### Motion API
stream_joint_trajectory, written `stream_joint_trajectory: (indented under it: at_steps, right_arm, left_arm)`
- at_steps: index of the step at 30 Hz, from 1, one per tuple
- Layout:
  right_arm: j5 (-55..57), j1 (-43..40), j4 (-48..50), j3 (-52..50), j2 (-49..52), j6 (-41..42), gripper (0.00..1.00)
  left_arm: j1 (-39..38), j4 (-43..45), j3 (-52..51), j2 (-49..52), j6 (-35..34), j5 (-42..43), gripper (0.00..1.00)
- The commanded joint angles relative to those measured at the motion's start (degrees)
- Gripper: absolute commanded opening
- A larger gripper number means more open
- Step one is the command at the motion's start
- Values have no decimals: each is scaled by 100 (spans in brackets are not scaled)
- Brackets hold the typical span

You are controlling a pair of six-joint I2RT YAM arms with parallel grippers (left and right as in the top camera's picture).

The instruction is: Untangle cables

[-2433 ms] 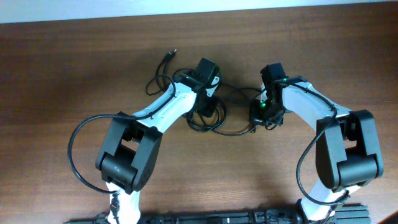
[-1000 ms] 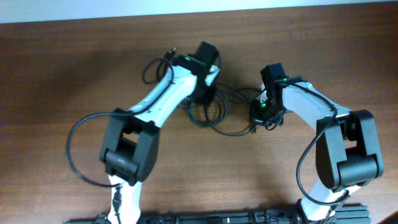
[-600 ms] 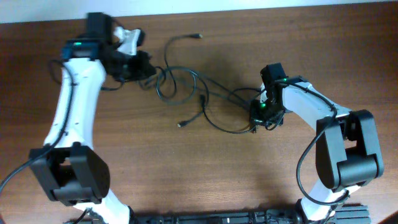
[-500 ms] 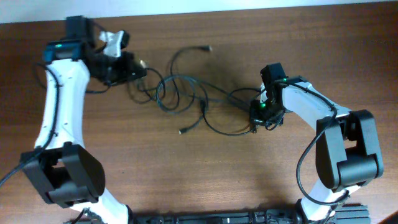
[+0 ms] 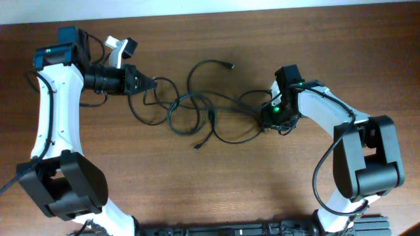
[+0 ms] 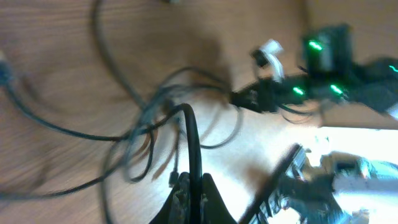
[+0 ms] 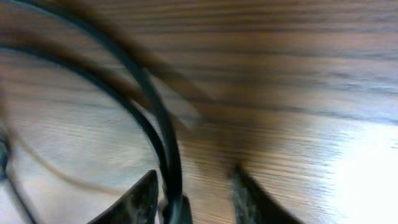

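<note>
The cables (image 5: 197, 108) are thin black cords spread in loose, crossing loops across the middle of the wooden table, with plug ends showing. My left gripper (image 5: 143, 84) is at the far left, shut on one cable (image 6: 191, 149) that runs out from between its jaws (image 6: 191, 190) toward the tangle. My right gripper (image 5: 270, 117) sits low at the right end of the tangle. In the right wrist view its fingers (image 7: 196, 196) stand apart, with two cables (image 7: 163, 134) passing between them close to the left finger.
The wooden table (image 5: 216, 183) fills the view, and its back edge meets a white wall (image 5: 197, 8). Thicker black arm wires loop beside both arm bases (image 5: 321, 177). One loose plug end lies at the front of the tangle (image 5: 196, 146).
My left arm swung from the tangle out to the far left, pulling a cable with it. The bundle opened into wide loops. The right gripper stayed nearly in place.
</note>
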Motion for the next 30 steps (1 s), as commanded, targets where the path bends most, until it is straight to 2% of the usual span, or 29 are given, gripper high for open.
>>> stream_joint_trajectory:
  at_steps: [1,2,3,5,9,10,12,18,25,28,30]
  right_arm:
    - [-754,-39,-33,468,20,-813,58]
    - [-813,-37,-46,614,-15,-855,63]
    - [-949,-31,-72,898,-76,-935,73]
    - [-1272,-2,-122,1305,-101,-1021,79]
    - [-1574,262,61,1657,-101,-1211,79]
    - [-1438,424,181,1657,-87,-1211,79]
    - [-1158,579,260,1652,-87,-1209,79]
    - [-433,988,542,1652,-15,-1209,79]
    - [-457,1064,896,1652,173,-1204,79]
    - [-452,1062,890,1650,205,-1207,79]
    - [-452,1062,883,1650,205,-1207,79]
  left_arm:
    - [35,-308,133,-201,1309,658,0]
    - [33,-348,133,-201,1309,560,0]
    - [28,-407,133,-201,1309,402,0]
    - [-4,-463,133,-201,1311,380,0]
    - [-382,-787,133,-201,2009,566,0]
    - [-614,-957,133,-201,2437,787,0]
    - [-861,-1045,133,-201,2656,828,0]
    - [-1244,-1097,365,-407,2708,804,0]
    - [-1241,-1134,592,-1082,2706,619,0]
    - [-1235,-857,592,-1333,2695,507,0]
    - [-1215,-516,592,-1429,2321,249,0]
